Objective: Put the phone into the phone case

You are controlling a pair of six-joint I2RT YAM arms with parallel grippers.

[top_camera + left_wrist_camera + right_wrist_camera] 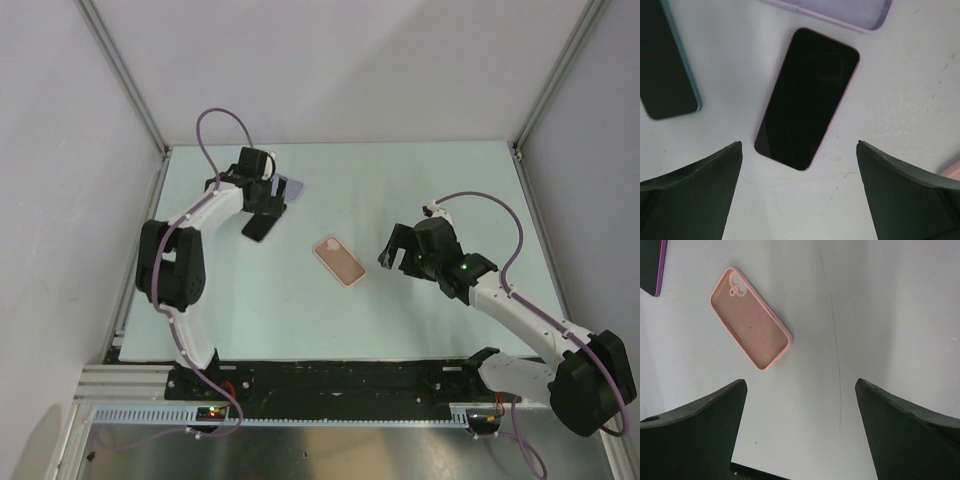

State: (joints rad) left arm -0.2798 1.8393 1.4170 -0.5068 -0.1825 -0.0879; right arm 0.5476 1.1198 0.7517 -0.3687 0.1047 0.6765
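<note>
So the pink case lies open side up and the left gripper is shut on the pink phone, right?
No: the left gripper is open, clear of the pink phone, per the left wrist view. The pink case lies open side up.

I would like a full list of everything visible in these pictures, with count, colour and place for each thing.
pink phone: 1, black screen with pink rim, flat on the table under the left arm's jaws
teal phone: 1, black with teal rim, beside the pink phone, seen only in the left wrist view
pink case: 1, pink, open side up, middle of the table
lilac case: 1, lilac, on the far side of the pink phone
table: 1, pale green
cables: 2, purple, one on each arm
left arm: 1, white and black, jaws open over the pink phone
right arm: 1, white and black, jaws open near the pink case
</note>
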